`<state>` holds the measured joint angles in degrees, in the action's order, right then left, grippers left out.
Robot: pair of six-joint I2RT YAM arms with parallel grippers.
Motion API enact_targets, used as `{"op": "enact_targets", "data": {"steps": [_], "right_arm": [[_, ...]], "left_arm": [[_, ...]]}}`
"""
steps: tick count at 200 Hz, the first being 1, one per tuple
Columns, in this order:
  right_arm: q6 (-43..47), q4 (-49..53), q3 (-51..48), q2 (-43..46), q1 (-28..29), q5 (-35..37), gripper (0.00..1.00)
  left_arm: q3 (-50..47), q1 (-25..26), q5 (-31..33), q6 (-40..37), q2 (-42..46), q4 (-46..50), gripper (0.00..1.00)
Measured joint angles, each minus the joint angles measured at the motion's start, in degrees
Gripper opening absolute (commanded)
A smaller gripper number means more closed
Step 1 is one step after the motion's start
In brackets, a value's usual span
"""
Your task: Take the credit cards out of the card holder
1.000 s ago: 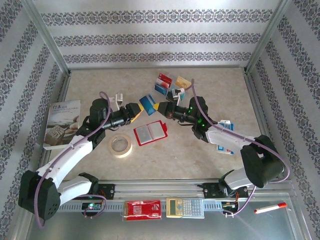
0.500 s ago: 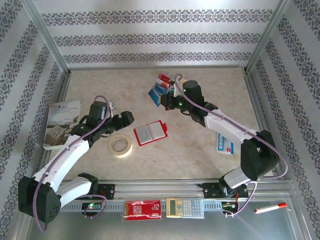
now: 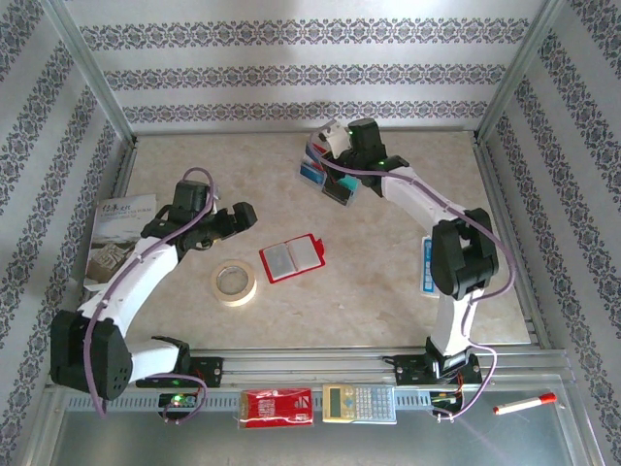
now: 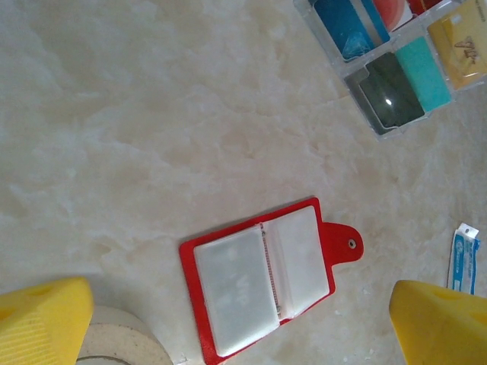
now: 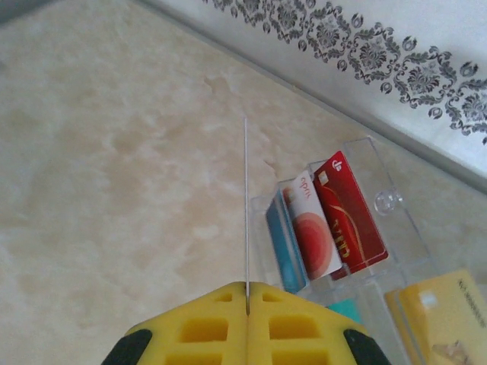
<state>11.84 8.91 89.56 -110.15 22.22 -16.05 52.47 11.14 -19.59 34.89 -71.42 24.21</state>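
Observation:
The red card holder (image 3: 291, 257) lies open on the table, its greyish clear pockets (image 4: 262, 277) facing up. My left gripper (image 3: 238, 216) hangs just left of it, open, with the yellow fingers (image 4: 42, 319) wide to either side of the holder in the left wrist view. At the far side my right gripper (image 3: 327, 146) is shut on a credit card (image 5: 246, 205) seen edge-on, beside a clear tray (image 5: 380, 201). The tray holds blue, white-red and red cards (image 5: 316, 220), a yellow one (image 5: 441, 315) and a teal-and-black one (image 4: 399, 84).
A tape roll (image 3: 235, 282) lies left of the holder and a booklet (image 3: 116, 238) at the left wall. A blue-and-white pack (image 3: 434, 267) sits by the right arm. On the front rail are a red packet (image 3: 277, 408), a calculator (image 3: 359, 403) and a marker (image 3: 524, 403).
My right arm carried the card from the middle of the table back to the clear tray. My left gripper opened wide and drew back to the left.

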Motion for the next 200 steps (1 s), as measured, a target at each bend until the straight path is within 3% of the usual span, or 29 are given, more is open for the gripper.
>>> {"op": "enact_targets", "data": {"steps": [72,200], "right_arm": [[12.07,5.29,13.44,-14.91,-0.35,-1.4,0.0],[16.92,8.55,20.72,-23.52,-0.37,-0.63,0.0]], "left_arm": [[2.71,-0.76,-1.7,0.02,-4.5,-0.02,1.0],[4.26,-1.14,-2.86,0.02,-7.87,0.0,1.0]]}}
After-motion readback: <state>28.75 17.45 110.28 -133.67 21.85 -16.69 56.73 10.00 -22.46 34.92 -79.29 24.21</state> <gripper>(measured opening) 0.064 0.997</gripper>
